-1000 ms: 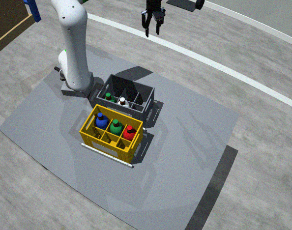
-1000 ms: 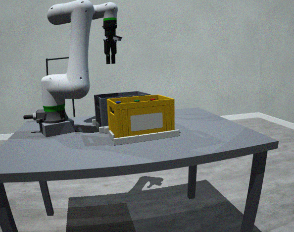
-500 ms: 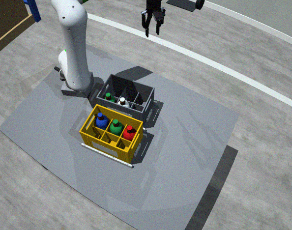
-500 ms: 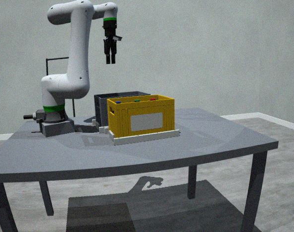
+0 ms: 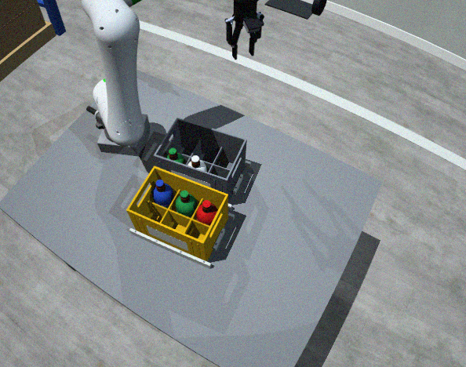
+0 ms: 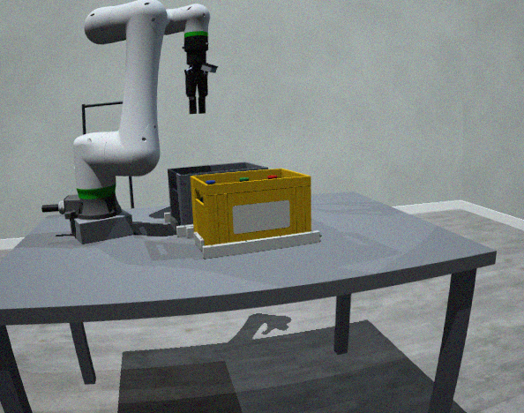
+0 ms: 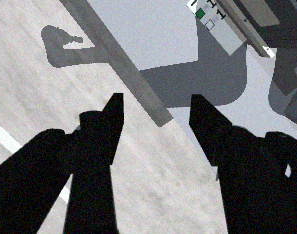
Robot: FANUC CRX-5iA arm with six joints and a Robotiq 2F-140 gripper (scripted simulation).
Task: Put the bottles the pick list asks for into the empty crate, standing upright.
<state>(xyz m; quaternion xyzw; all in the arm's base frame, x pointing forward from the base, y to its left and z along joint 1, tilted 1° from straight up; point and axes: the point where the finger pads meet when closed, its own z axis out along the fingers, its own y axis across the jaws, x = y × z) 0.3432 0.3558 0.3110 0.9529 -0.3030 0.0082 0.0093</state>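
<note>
My gripper [image 5: 243, 54] [image 6: 197, 109] [image 7: 157, 108] hangs high beyond the table, its fingers partly open with nothing between them. The dark grey crate [image 5: 222, 185] [image 6: 184, 195] stands upright, holding a green bottle [image 5: 172, 153] and a white bottle [image 5: 195, 161]. The yellow crate [image 5: 198, 245] [image 6: 297, 208] stands upright in front, with a blue bottle [image 5: 162, 194], a green bottle [image 5: 185, 204] and a red bottle [image 5: 205, 213] in one row; its other row is empty. The pick list [image 7: 229, 40] shows a green and a white square, each apparently with a 1; its top end is cut off.
White rails [image 5: 169, 246] [image 6: 262, 245] stand along the yellow crate's base. The two crates stand close together. The robot's base [image 5: 118, 143] [image 6: 102, 229] stands on the table [image 5: 304, 276] [image 6: 120, 280], left of the crates.
</note>
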